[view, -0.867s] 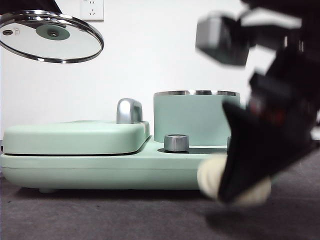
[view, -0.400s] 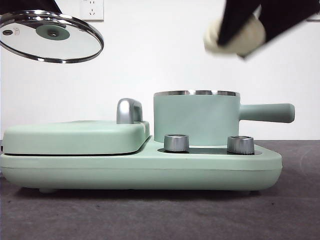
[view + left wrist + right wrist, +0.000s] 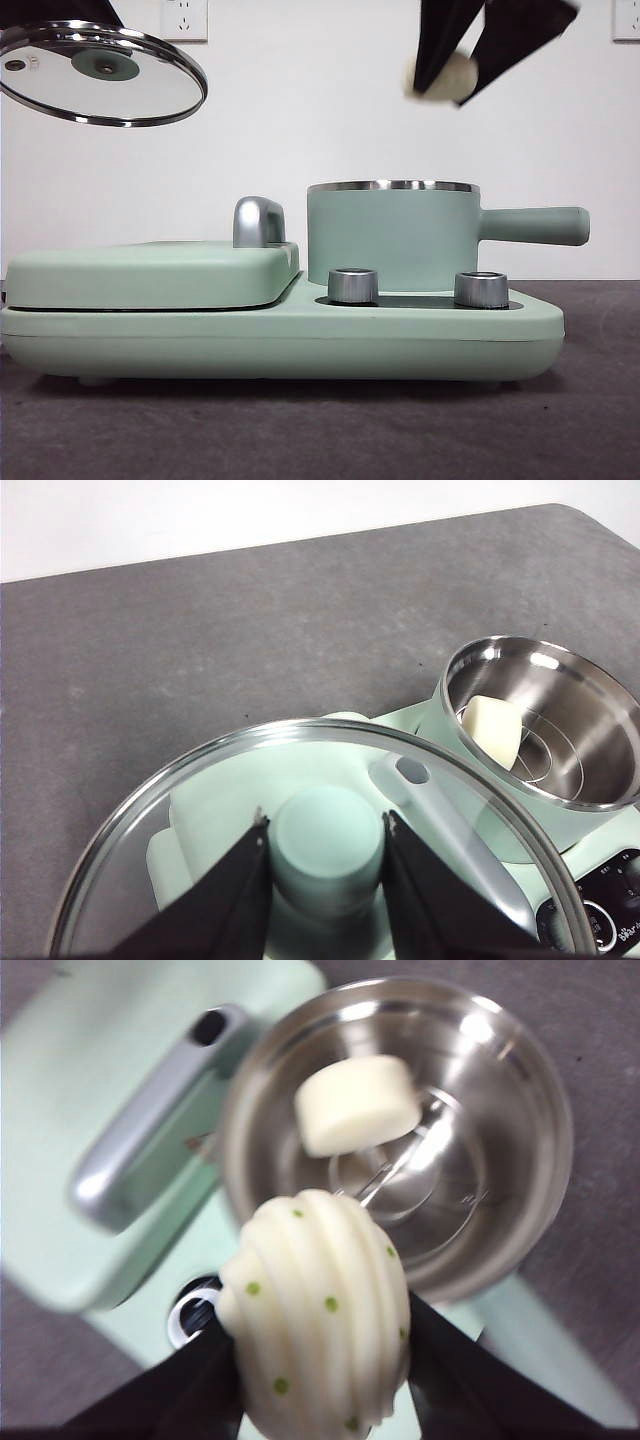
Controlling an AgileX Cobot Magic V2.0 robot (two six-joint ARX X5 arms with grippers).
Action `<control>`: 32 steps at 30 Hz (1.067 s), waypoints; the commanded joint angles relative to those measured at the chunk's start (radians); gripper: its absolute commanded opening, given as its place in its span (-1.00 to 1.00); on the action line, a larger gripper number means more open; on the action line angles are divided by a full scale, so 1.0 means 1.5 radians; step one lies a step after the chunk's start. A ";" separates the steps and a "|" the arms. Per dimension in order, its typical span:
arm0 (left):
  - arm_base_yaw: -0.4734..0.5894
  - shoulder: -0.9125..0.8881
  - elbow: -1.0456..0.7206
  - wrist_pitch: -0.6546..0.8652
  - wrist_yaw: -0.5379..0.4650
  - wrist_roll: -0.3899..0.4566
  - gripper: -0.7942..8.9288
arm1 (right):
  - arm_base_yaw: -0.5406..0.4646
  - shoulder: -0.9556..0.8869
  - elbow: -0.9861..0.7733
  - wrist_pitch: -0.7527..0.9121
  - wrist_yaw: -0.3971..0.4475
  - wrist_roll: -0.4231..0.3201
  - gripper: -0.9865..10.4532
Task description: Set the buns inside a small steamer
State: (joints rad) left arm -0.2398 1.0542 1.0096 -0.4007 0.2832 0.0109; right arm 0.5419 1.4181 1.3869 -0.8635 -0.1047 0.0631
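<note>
**One bun in the pot, one held above it**

Two buns are in play over a grey tabletop (image 3: 200,650); the smooth bun (image 3: 357,1103) lies on the wire rack inside the open small steamer (image 3: 392,236), against the steel wall on the side nearer the grill plate (image 3: 150,275); the swirled bun (image 3: 318,1310), dotted green, is pinched between the black jaws of the right gripper (image 3: 452,78), high in the air above the steamer's rim, not touching it. The left gripper (image 3: 326,852) is pressed onto the green knob of the glass lid (image 3: 102,72), holding it aloft over the grill plate, well apart from the pot. The steamer sits on the mint-green base (image 3: 280,335), its handle (image 3: 532,225) reaching past the base's end; two steel dials (image 3: 353,285) stand along the base's front edge; bare tabletop runs beyond the appliance to the far edge.
</note>
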 commanded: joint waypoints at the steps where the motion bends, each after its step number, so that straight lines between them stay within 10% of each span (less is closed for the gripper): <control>1: -0.001 0.001 0.013 0.015 0.001 0.004 -0.81 | -0.008 0.065 0.033 0.007 -0.001 -0.035 -0.45; 15: -0.001 0.002 0.013 0.016 0.001 0.005 -0.81 | -0.034 0.219 0.045 0.085 -0.001 -0.048 -0.45; 18: -0.001 0.002 0.013 0.016 0.001 0.005 -0.81 | -0.034 0.223 0.045 0.096 0.000 -0.051 -0.17; 27: -0.001 0.002 0.013 0.015 0.001 0.004 -0.81 | -0.031 0.160 0.164 -0.018 -0.001 -0.052 -0.16; 32: -0.001 0.002 0.013 -0.002 0.001 0.004 -0.81 | -0.008 0.015 0.049 0.141 0.001 -0.047 -0.17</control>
State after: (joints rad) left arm -0.2398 1.0542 1.0096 -0.4328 0.2832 0.0109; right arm 0.5194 1.4345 1.4734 -0.6773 -0.1040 -0.0036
